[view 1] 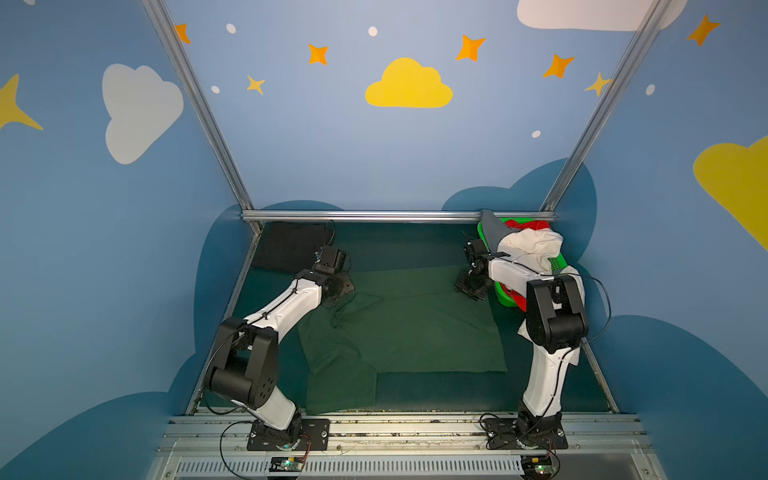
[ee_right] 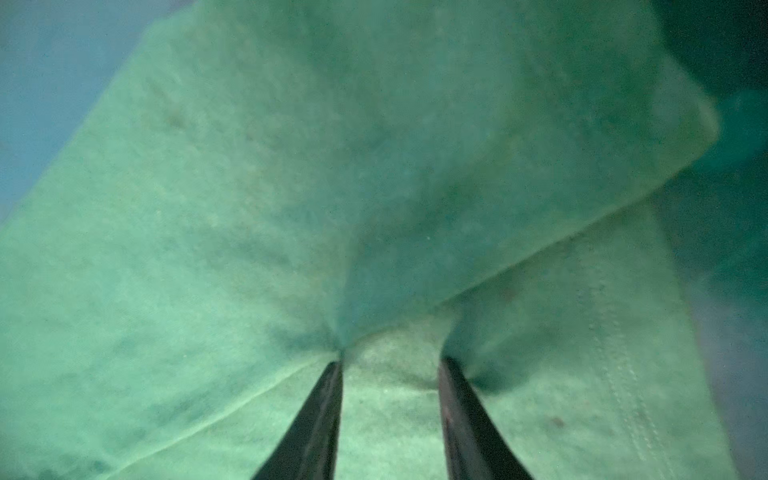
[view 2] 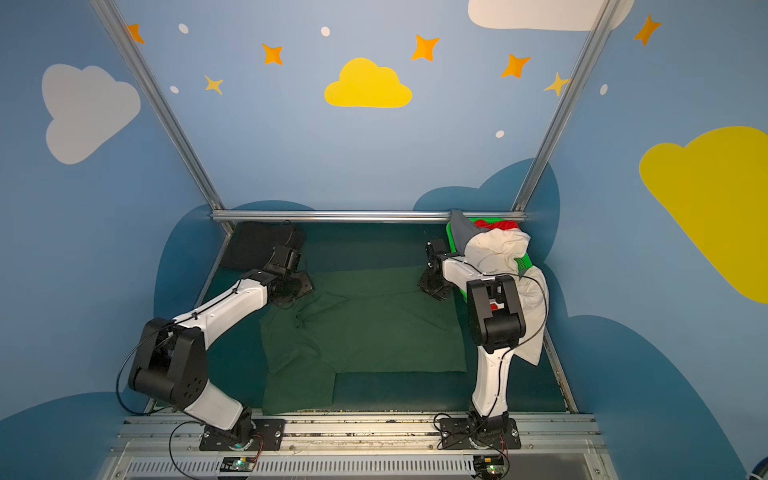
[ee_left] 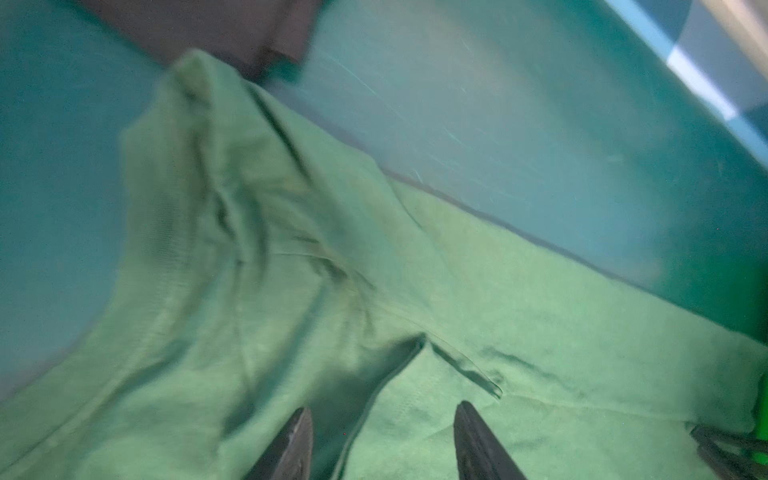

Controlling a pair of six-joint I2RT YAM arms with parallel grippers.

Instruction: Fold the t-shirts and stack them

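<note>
The left hand (ee_left: 383,407) was seen open above the dark green t-shirt (view 1: 399,324); any grip by the right hand (ee_right: 391,361) could not be judged; creases were best smoothed first.

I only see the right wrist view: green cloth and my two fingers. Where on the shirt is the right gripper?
Observer: In both top views the right gripper is at the far right corner of the dark green t-shirt, next to the basket.
Operator: And the left one?
Observer: The left gripper is open over the shirt's wrinkled far left part, holding nothing.
Operator: Any other shirts out?
Observer: A black t-shirt lies flat in the far left corner of the table.
</note>
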